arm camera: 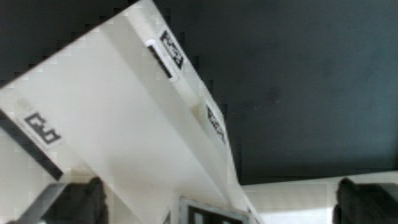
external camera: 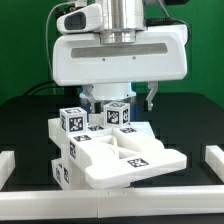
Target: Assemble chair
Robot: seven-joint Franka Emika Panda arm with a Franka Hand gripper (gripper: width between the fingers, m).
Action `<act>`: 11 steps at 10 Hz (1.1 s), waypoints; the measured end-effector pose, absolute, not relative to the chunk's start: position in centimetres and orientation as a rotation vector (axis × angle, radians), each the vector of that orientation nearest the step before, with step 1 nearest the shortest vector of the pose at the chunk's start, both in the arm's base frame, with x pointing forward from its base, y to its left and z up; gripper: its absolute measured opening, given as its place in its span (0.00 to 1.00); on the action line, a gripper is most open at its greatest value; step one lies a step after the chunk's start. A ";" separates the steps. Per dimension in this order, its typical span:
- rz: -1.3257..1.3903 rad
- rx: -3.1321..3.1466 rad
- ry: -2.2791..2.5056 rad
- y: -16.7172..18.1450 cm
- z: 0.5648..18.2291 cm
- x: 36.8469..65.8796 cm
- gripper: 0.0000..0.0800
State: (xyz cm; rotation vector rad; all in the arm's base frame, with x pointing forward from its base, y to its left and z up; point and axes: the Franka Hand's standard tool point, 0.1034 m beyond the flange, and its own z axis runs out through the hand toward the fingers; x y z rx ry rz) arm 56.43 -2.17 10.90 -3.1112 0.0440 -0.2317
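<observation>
The chair [external camera: 108, 150], a cluster of matte white blocky parts with small black-and-white square tags, lies behind the front white rail in the exterior view, on the dark worktop [external camera: 25, 120] at its middle. A flat slab juts toward the camera and the exterior view's right, its X-braced openings facing up. Tagged posts stand up at the back of the cluster, just under the arm's white housing. The assembly's long axis runs on a diagonal, from the back on the exterior view's left to the front on its right. Plain white rails [external camera: 212, 160] lie at either edge of the worktop, well apart from the chair.

The tool [arm camera: 214, 200] hangs above the rear posts. In the wrist view its dark fingers [arm camera: 365, 198] stand wide apart. A white panel of the chair [arm camera: 125, 130] runs slantwise between them, with tags along its edge. Whether either finger touches the panel cannot be told; nothing is clamped.
</observation>
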 end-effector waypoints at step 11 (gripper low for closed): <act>-0.205 -3.112 -0.013 -2.3 10.7 58.5 0.81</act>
